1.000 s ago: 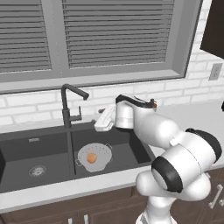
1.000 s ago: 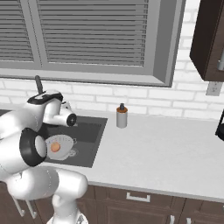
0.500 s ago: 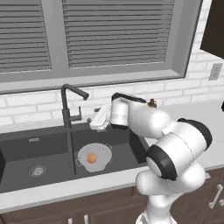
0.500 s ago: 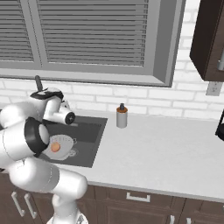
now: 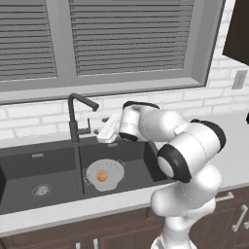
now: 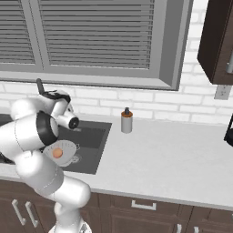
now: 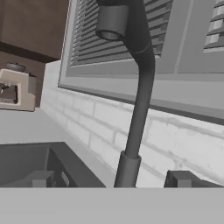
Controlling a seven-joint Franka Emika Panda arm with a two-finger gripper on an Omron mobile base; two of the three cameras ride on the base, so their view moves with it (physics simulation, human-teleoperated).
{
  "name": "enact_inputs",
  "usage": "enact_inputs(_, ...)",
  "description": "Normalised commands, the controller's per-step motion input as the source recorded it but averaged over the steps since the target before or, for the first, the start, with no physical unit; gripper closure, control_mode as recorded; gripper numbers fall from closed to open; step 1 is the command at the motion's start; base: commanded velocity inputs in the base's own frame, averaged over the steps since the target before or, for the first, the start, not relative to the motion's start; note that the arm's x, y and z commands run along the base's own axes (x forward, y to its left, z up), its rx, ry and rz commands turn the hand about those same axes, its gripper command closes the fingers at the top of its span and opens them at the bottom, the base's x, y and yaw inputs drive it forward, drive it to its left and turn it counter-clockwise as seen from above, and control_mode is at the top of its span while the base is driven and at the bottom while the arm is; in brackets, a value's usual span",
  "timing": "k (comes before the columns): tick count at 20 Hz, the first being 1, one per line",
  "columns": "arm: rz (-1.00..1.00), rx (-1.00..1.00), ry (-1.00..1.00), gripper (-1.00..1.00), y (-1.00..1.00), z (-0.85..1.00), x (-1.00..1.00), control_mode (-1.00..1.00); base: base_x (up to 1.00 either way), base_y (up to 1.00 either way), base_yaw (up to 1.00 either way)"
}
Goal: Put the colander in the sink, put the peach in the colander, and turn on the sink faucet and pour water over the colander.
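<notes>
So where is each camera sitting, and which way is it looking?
Left base view: behind the arm's left, looking down at the dark grey double-basin sink; white arm lower right, open gripper by the tall thin dark faucet.
Right base view: behind the arm's right, looking down at the counter; arm lower left.
Hand view: on the hand, facing the faucet.
Both base views share the grey-white perforated colander and the small orange-red peach.

kitchen, double-basin sink [image 5: 29,165], faucet [image 5: 75,121], white counter [image 6: 173,159], brick backsplash, blinds
</notes>
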Motion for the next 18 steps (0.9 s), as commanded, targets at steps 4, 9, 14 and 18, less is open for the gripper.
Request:
enact_inputs(4, 0.00, 0.00, -0.07, -1.00, 0.01, -0.17, 0.16, -1.00, 0.00, 0.00, 0.00)
enact_inputs(9, 0.00, 0.01, 0.00, -1.00, 0.03, -0.06, 0.24, -1.00, 0.00, 0.00, 0.00)
enact_inputs(14, 0.00, 0.00, 0.02, -1.00, 0.10, 0.00, 0.23, -1.00, 0.00, 0.00, 0.00)
enact_inputs(18, 0.00, 0.00, 0.02, -1.00, 0.11, 0.00, 0.19, -1.00, 0.00, 0.00, 0.00)
